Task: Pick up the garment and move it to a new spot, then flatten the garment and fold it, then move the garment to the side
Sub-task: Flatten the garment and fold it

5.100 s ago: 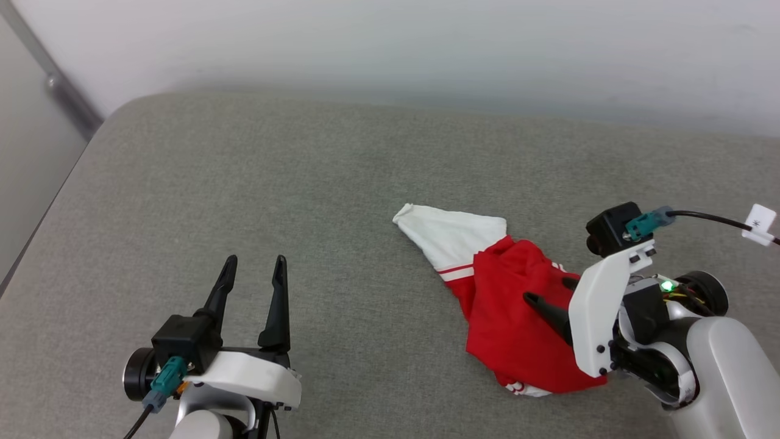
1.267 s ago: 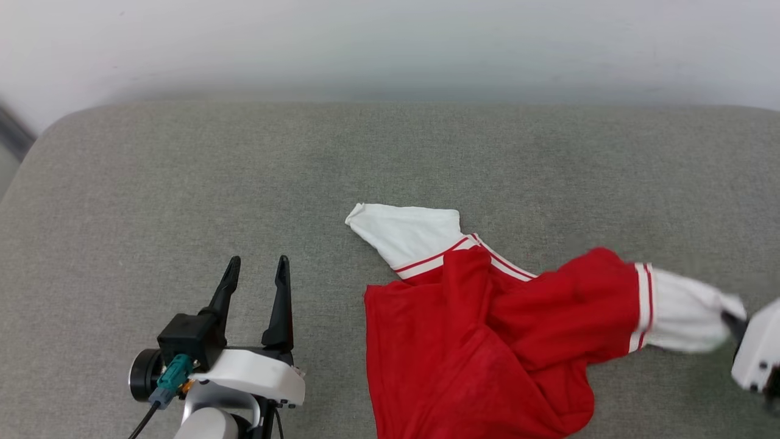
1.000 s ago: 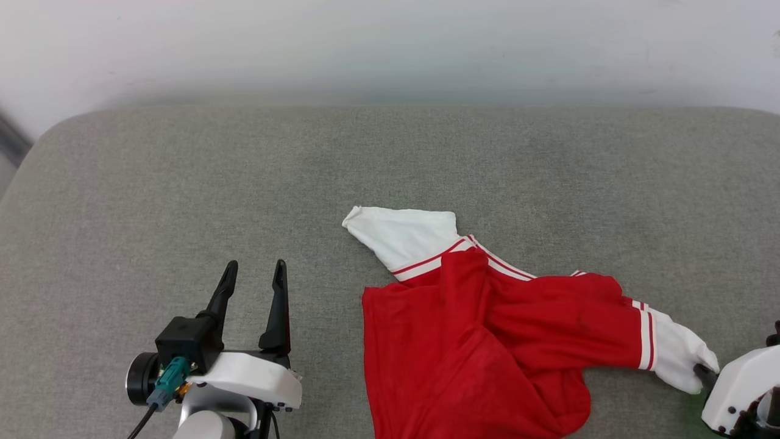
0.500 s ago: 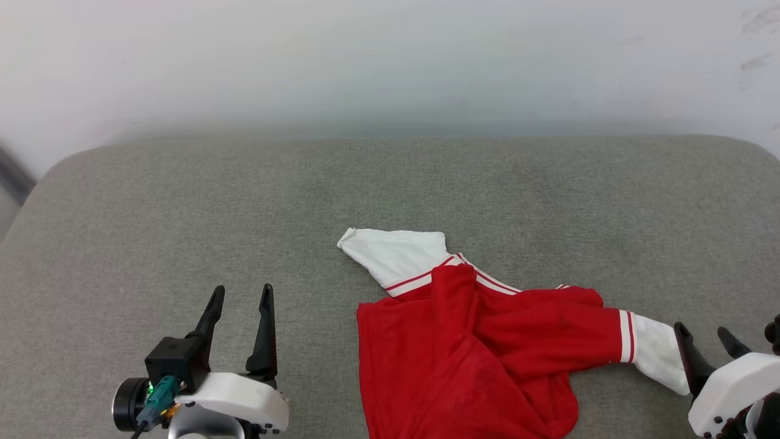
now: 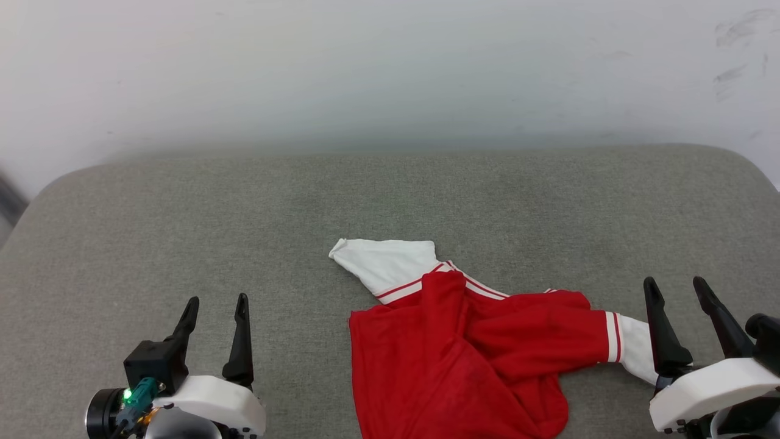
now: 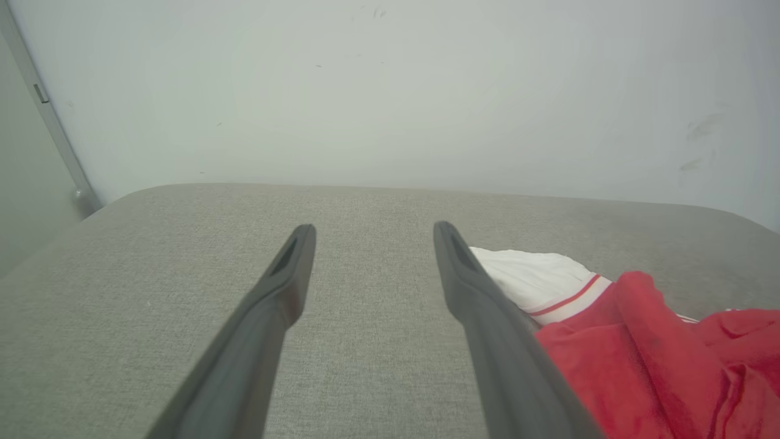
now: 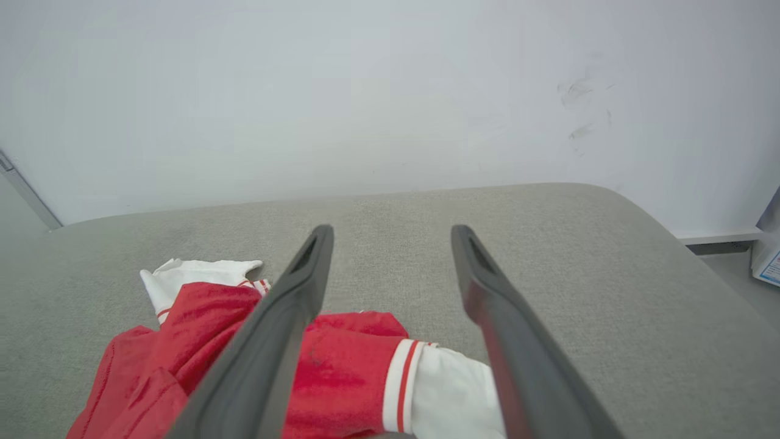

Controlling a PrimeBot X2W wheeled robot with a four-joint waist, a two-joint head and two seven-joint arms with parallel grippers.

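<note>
Currently the garment (image 5: 463, 347) is lying crumpled on the grey padded surface (image 5: 244, 213), its red body bunching toward the near edge. One white sleeve (image 5: 384, 265) is pointing toward the wall, and the other sleeve (image 5: 634, 356) is ending just beside the right end effector (image 5: 675, 283). That end effector is standing released, fingers spread, gripping nothing. The left end effector (image 5: 217, 302) is hovering off to the garment's left, likewise spread and empty.
</note>
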